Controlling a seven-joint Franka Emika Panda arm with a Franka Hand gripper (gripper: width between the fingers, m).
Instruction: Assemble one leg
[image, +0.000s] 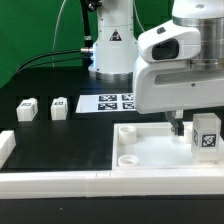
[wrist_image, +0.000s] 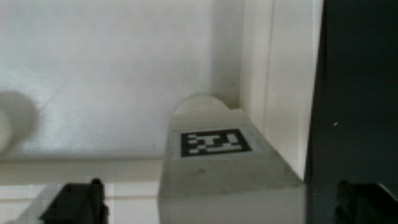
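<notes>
A leg, a small white block with a marker tag, stands on the large white panel near the panel's edge at the exterior view's right. My gripper hangs over it. In the wrist view the leg sits between my two dark fingertips, with a gap on each side. My gripper is open and astride the leg without touching it. Two more legs lie on the black table at the exterior view's left.
The marker board lies behind the panel. The panel has round corner holes. A long white border bar runs along the front and a short one stands at the exterior view's left. The robot base stands behind.
</notes>
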